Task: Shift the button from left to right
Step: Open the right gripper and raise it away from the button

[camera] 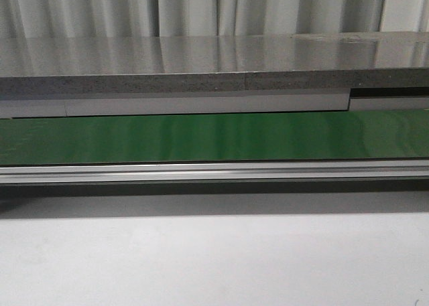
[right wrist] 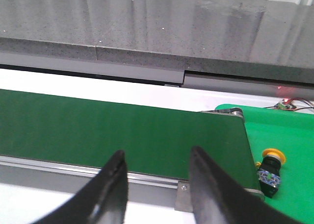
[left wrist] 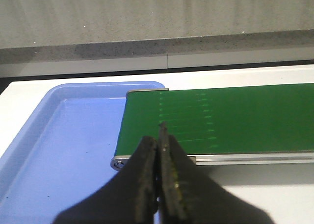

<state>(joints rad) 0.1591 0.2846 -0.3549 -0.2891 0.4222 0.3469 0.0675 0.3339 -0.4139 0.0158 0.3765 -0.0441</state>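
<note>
A long green belt [camera: 214, 137] ran past a grey counter [camera: 214, 55]. The left gripper [left wrist: 159, 136] was pinched tight, empty, by a blue tray [left wrist: 64, 150]. The right gripper [right wrist: 157, 160] was half open, closing. The button [right wrist: 271, 171] lay on a green tray [right wrist: 289, 136] beside the belt's end.

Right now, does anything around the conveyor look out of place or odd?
One thing: the button lies tipped on its side on the bright green surface just past the end of the belt, not on the belt. The blue tray at the belt's other end looks bare apart from a few specks.
</note>
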